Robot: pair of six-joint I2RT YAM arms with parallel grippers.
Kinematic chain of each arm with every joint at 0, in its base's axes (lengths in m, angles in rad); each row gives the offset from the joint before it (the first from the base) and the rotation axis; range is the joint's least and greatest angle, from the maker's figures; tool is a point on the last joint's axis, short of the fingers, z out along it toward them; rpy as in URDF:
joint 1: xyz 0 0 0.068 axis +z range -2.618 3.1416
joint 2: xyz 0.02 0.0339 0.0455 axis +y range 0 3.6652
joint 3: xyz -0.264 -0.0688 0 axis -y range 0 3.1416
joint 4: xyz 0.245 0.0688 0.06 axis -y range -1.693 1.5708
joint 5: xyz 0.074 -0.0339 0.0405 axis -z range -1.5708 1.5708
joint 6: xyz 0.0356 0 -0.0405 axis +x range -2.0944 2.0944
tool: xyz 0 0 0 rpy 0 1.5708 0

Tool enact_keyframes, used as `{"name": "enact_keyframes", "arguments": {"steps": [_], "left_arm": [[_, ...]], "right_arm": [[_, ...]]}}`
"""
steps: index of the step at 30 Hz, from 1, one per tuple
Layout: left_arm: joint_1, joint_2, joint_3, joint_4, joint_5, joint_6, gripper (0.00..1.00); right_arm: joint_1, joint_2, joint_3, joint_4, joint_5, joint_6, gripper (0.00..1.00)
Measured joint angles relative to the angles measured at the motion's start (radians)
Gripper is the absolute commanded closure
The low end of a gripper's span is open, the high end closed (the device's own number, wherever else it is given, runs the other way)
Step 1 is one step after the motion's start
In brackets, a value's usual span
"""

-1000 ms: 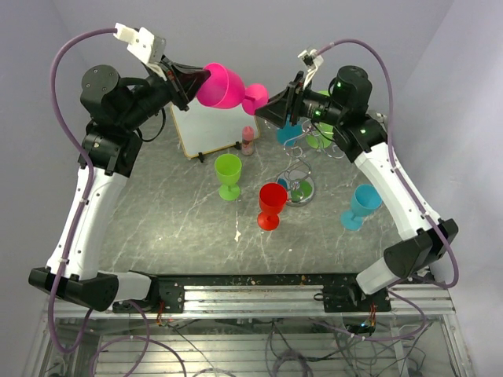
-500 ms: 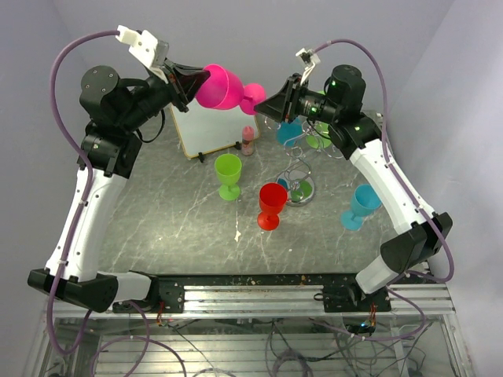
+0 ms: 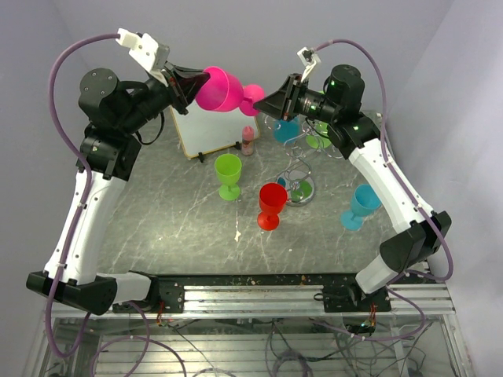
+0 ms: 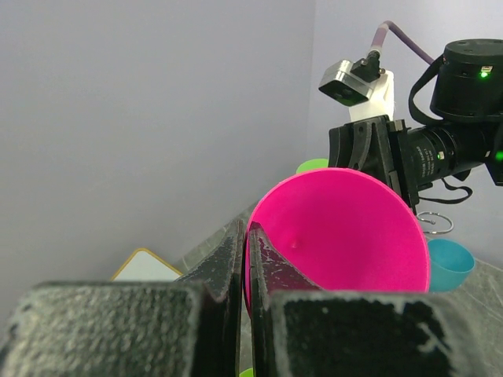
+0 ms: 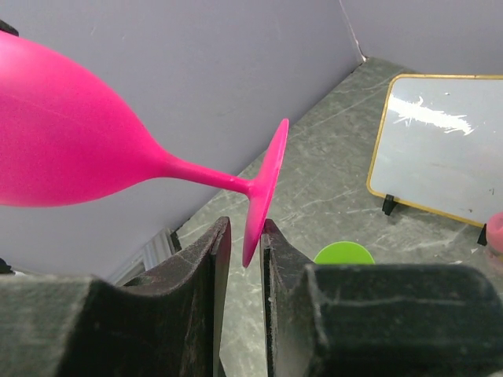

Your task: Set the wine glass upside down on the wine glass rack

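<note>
Glass: we hold the pink wine glass (image 3: 224, 86) in the air on its side at about 12 o'clock over the table, bowl toward our left arm, foot toward our right.
Left claw: our left gripper (image 3: 192, 81) is clenched on the rim of the bowl; in its wrist view the two fingers (image 4: 236, 259) pinch the thin pink wall edge-on.
Right claw: our right gripper (image 3: 264, 100) has its jaws drawn in around the disc of the foot; in its wrist view the foot's edge sits between the fingers (image 5: 279, 259), and we cannot tell whether they press it yet or leave a sliver of gap.
Rack: the wine glass rack (image 3: 299, 169) stands on the table (image 3: 173, 228) at about 3 o'clock from centre, well below and apart from the glass.
Neighbours: a red glass (image 3: 271, 204), a green glass (image 3: 228, 174) and a blue glass (image 3: 361, 204) stand near the rack; a white board (image 3: 206, 126) leans at 11 o'clock.
Step, as we judge it: a handover from left to right.
Risk one: if we let go on the left before the right truly bites, the thin foot may slip and the glass may fall.
Risk two: a grip on the foot's edge alone gives poor leverage, so the heavy bowl may swing down.
Risk three: lowering to the rack, we could clip a wire arm or the red glass.
</note>
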Motion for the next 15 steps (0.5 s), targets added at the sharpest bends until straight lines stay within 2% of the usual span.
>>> {"name": "enact_keyframes", "arguments": {"steps": [8, 15], "left_arm": [[-0.005, 0.0, -0.002, -0.006, 0.006, 0.007, 0.93], [-0.005, 0.0, -0.002, -0.006, 0.011, 0.008, 0.92]], "right_arm": [[0.0, 0.0, -0.001, -0.001, 0.035, 0.028, 0.82], [0.0, 0.0, -0.006, 0.001, 0.039, 0.055, 0.96]]}}
